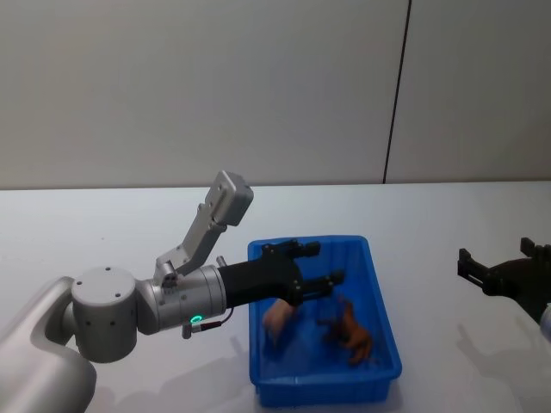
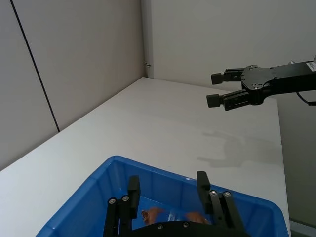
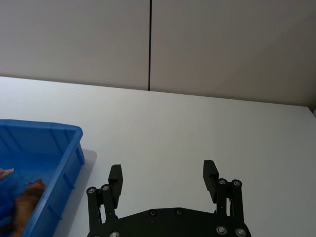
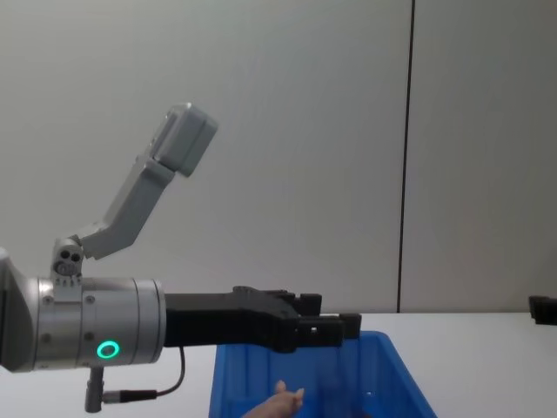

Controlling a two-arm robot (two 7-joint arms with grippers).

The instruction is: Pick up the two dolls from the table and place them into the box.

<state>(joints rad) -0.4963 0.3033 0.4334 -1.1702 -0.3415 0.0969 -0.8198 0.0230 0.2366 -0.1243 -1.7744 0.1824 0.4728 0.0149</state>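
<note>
The blue box (image 1: pixel 327 389) stands on the white table (image 1: pixel 103 232) in front of me. Inside it the dark reddish-brown doll (image 1: pixel 353 335) lies toward the right. The pale pink doll (image 1: pixel 277 318) is on the left, just below my left gripper (image 1: pixel 320 264), which hovers open and empty over the box. I cannot tell whether the pink doll rests on the floor. The chest view shows the pink doll (image 4: pixel 278 402) under the left gripper (image 4: pixel 326 326). My right gripper (image 1: pixel 473 267) hangs open and empty to the right of the box. In the right wrist view the brown doll (image 3: pixel 27 197) lies in the box (image 3: pixel 49 129).
The white tabletop stretches wide on both sides of the box and behind it up to a plain grey wall. My right gripper (image 2: pixel 222 89) hangs above bare table, well away from the box's right wall.
</note>
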